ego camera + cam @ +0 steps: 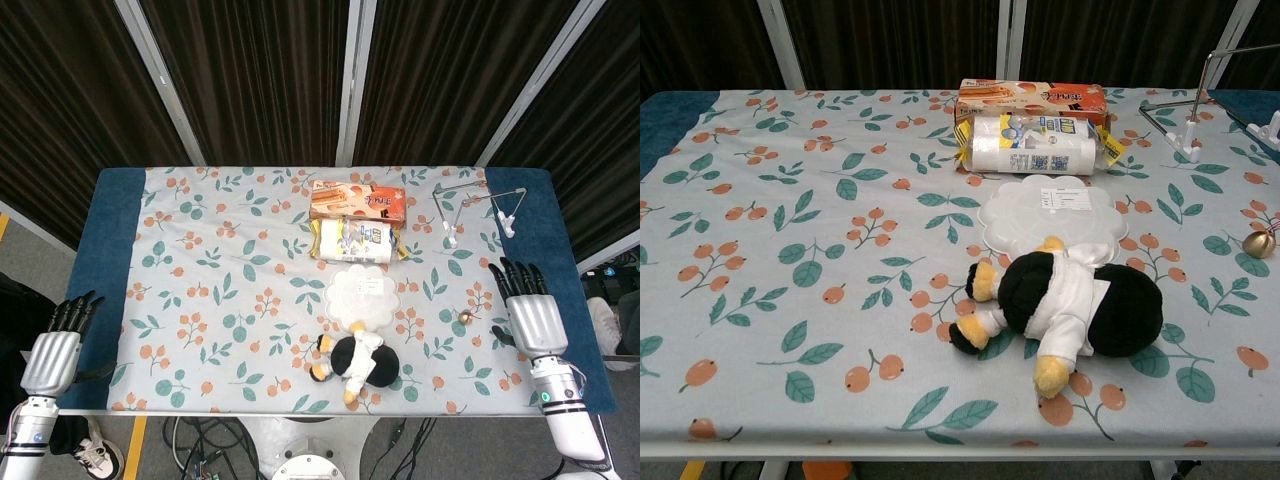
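My right hand (531, 313) hovers over the table's right side with its fingers spread, holding nothing. A small gold bell (464, 317) (1258, 244) lies on the cloth just to its left, apart from it. My left hand (55, 345) hangs off the table's left front corner, fingers apart and empty. A black and white plush toy (353, 361) (1065, 304) lies on its side near the front edge. Behind it sits a white scalloped lid (362, 293) (1053, 212). Neither hand shows in the chest view.
A wrapped white roll (358, 241) (1033, 143) and an orange box (357, 200) (1032, 98) lie at the back centre. A metal wire stand (478, 209) (1200, 100) is at the back right. The floral cloth (220, 280) covers the table.
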Tool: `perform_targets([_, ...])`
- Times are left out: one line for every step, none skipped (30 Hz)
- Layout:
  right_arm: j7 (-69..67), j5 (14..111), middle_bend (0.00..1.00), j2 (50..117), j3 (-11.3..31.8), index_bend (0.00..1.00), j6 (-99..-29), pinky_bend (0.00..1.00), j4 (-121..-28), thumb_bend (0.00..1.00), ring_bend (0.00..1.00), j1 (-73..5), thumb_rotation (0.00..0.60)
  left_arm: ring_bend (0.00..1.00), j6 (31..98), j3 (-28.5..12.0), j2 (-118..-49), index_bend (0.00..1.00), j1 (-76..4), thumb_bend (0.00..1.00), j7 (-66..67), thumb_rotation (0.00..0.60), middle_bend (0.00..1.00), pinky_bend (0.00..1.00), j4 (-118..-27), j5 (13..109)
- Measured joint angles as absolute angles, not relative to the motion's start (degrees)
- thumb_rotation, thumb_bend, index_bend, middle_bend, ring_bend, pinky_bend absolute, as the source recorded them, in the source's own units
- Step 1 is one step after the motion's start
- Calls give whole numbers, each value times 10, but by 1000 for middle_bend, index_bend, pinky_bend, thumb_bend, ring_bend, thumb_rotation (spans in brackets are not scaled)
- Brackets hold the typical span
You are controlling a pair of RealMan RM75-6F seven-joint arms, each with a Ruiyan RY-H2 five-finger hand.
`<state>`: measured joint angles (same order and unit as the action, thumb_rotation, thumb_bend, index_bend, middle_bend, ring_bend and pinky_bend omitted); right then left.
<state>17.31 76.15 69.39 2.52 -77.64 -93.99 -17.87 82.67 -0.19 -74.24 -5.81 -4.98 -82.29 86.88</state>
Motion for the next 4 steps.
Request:
perform_targets([152,776,0,692,23,0,-796,0,-934,32,0,-169,600,0,829,-2,-742,86,-58,23,-49,600,0,17,-824,871])
perform_targets([132,791,0,691,20,0,-817,0,-925,29,0,-159,600,0,831,-3,-741,86,-58,23,-48,600,0,17,-825,872])
perform_targets([105,808,0,691,17,0,-848,0,-909,29,0,-145,600,0,834,-4,-740,86,-59,23,-46,600,0,17,-826,874])
perform_targets([87,820,0,693,15,0,-872,0,-895,34,0,-134,600,0,835,-4,-739,86,-59,23,-44,600,0,17,-827,875])
